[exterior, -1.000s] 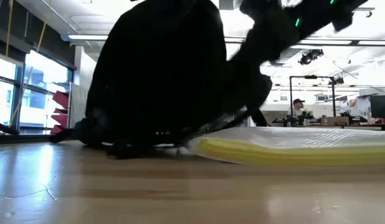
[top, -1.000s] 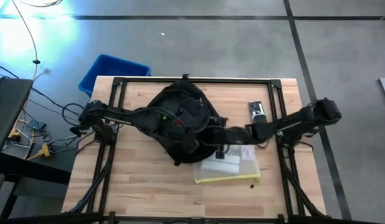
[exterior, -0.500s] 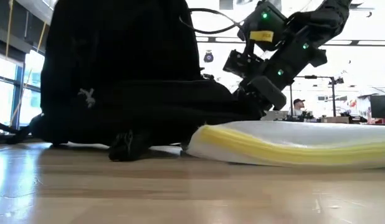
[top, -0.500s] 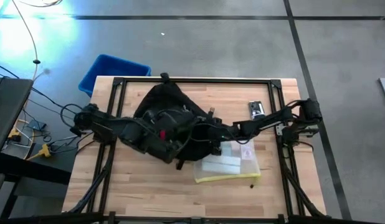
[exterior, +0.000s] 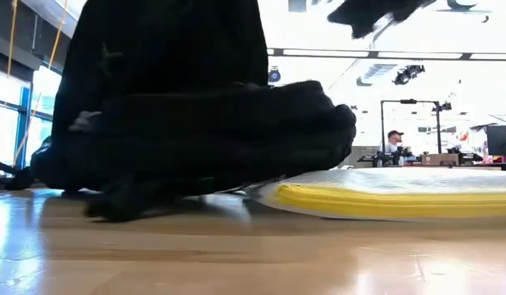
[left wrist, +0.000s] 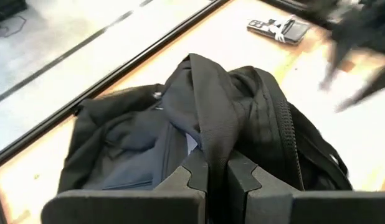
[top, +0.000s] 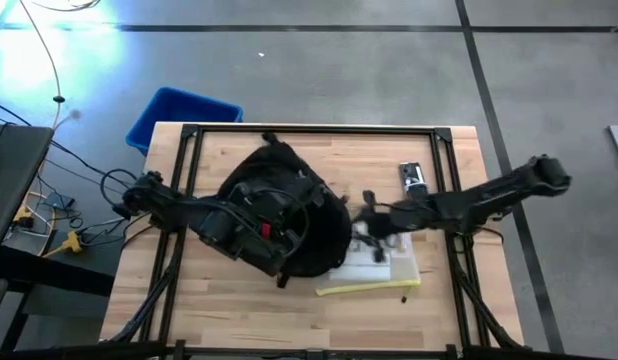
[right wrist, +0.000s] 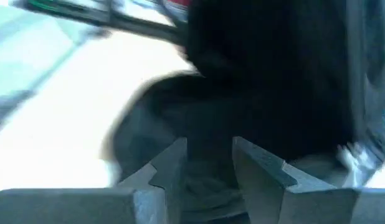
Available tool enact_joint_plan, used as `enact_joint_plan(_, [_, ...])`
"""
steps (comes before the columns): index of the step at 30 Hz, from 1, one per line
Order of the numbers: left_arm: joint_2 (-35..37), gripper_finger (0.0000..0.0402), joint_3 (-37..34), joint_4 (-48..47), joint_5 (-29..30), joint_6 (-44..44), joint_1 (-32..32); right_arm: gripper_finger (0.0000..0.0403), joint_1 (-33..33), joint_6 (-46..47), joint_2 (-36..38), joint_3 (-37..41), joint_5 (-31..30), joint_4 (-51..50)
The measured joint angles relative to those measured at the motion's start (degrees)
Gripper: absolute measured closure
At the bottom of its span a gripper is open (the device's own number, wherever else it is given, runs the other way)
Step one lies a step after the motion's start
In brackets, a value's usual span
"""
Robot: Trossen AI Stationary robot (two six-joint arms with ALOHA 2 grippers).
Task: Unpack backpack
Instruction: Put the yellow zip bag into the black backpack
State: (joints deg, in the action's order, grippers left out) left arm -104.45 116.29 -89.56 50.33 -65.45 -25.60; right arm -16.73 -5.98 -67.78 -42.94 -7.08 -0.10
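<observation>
The backpack [top: 289,225] lies mid-table, partly over a clear pouch [top: 374,270]. The left gripper [left wrist: 217,177] is pinched on its fabric fold. The right gripper [top: 367,222] — jaws part spread, apparently empty — hangs just beside the backpack's pouch-side edge.

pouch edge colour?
Yellow, along the clear pouch beside the backpack; clearest in the low view.

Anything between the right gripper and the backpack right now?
Nothing visible. The right gripper hangs beside the backpack, above the clear pouch; its wrist view shows only black fabric ahead. The left gripper pinches a backpack fold.
</observation>
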Motion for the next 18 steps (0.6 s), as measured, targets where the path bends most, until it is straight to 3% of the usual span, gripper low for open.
enact_joint_plan(5, [-2.72, 0.0401, 0.0, -0.04, 1.61, 0.1, 0.7, 0.0286, -6.86, 8.35, 4.84, 0.01, 26.24, -6.44])
enact_joint_plan(7, [-3.67, 0.0401, 0.0, -0.16, 2.22, 0.14, 1.1, 0.0286, -11.13, 13.25, 4.28, -0.06, 29.49, -5.68])
enact_joint_plan(10, [-4.59, 0.0401, 0.0, -0.27, 2.29, 0.68, 1.66, 0.0286, -19.04, 13.75, 0.32, -0.04, 22.91, -6.45])
enact_joint_plan(14, [-4.82, 0.0401, 0.0, -0.33, 2.3, 0.76, 2.03, 0.0285, -27.66, 12.88, -6.52, -0.02, 9.3, -5.71])
enact_joint_plan(16, [-4.9, 0.0401, 0.0, -0.37, 2.49, 0.98, 2.01, 0.0279, -30.09, 18.31, -9.76, -0.02, 0.86, -7.51])
enact_joint_plan(18, [-4.96, 0.0401, 0.0, -0.39, 2.45, 1.29, 2.0, 0.0267, -30.84, 23.44, -12.15, -0.02, -3.15, -10.03])
